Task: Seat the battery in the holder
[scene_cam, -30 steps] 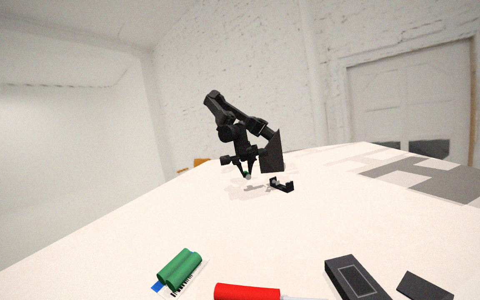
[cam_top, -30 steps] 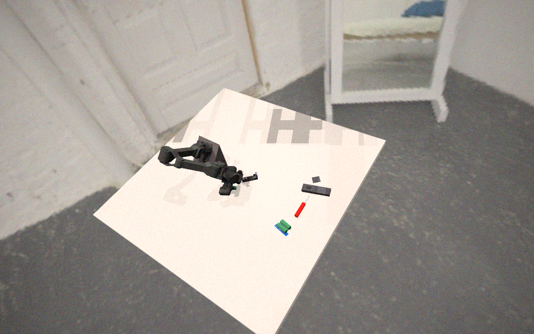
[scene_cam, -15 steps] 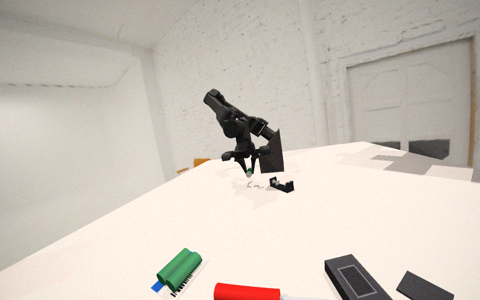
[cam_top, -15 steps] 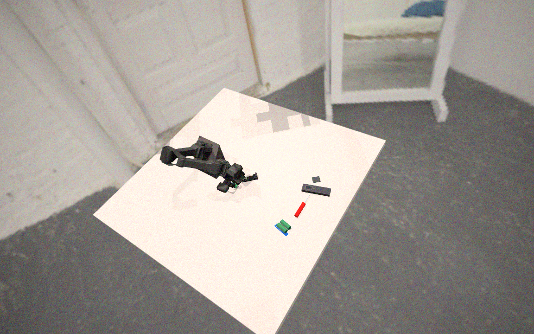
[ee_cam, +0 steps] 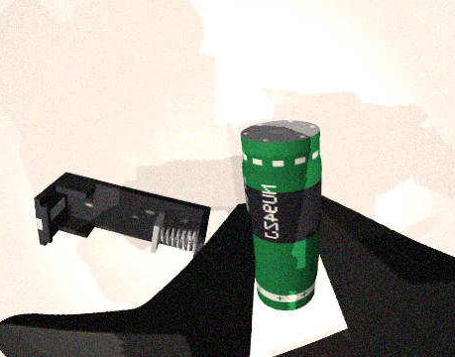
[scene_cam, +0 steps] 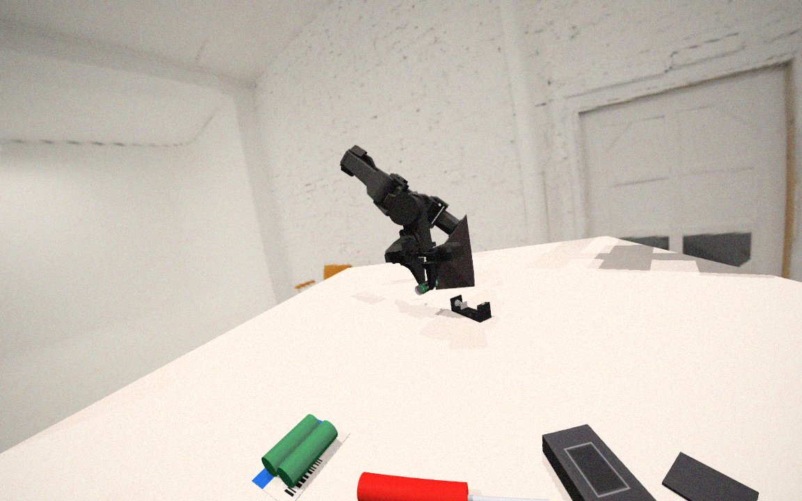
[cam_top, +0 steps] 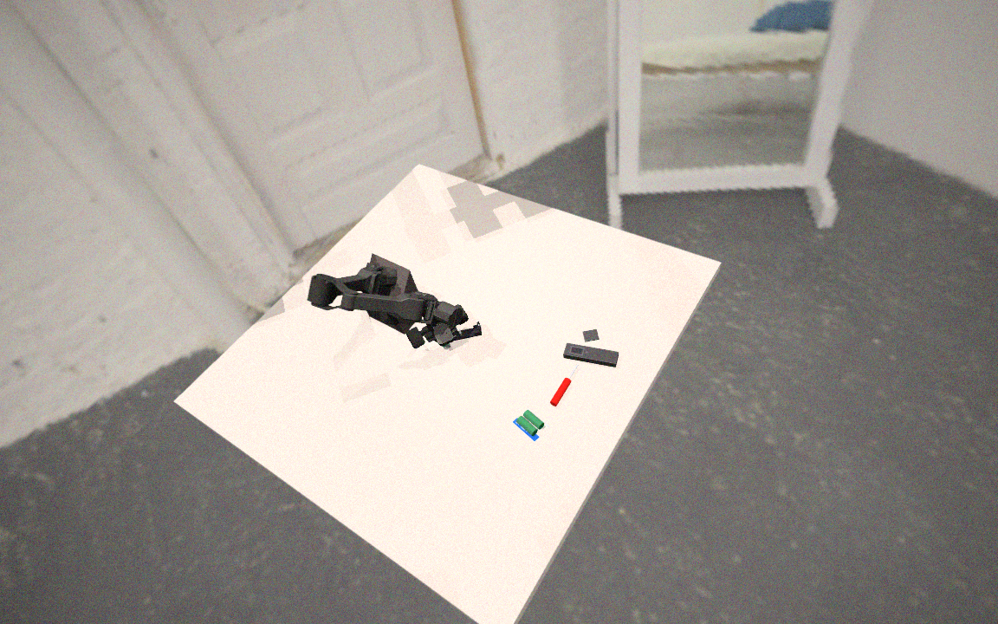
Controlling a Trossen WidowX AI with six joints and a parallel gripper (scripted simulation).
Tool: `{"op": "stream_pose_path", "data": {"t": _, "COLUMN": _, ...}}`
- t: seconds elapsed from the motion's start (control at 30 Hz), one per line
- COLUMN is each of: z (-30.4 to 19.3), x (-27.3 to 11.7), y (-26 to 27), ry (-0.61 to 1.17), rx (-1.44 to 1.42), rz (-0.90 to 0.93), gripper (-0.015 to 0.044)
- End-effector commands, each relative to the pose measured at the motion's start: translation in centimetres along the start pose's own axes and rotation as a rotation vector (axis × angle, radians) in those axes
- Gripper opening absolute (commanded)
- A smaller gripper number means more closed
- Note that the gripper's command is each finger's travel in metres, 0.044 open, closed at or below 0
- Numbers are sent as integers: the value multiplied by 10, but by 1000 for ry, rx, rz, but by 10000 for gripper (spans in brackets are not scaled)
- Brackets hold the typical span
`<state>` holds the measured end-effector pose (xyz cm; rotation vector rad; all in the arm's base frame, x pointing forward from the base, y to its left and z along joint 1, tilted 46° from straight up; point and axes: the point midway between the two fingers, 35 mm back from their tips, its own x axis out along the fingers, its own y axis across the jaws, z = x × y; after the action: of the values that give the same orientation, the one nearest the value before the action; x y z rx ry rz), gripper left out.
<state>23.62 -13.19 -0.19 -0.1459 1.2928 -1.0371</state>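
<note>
The green battery has a black band and a flat grey end that faces up in the wrist view. My gripper is shut on the battery around its middle and holds it above the table. The black holder lies empty on the table, left of the battery in the wrist view. Its coil spring is at the end nearer the battery, and the lip end is at the far left. In the top view the arm hides most of the battery.
On the table, away from the arm, lie two green cylinders on a blue and white piece, a red-handled screwdriver, a dark oblong device and a small dark plate.
</note>
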Motion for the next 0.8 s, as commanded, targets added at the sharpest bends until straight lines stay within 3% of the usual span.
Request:
{"op": "stream_pose_path", "data": {"t": 0.0, "z": -2, "x": -4, "y": 16, "ry": 3, "rx": 240, "rz": 17, "gripper": 76}}
{"op": "stream_pose_path", "data": {"t": 0.77, "z": -15, "x": -12, "y": 59, "ry": -2, "rx": 1180, "rz": 9, "gripper": 76}}
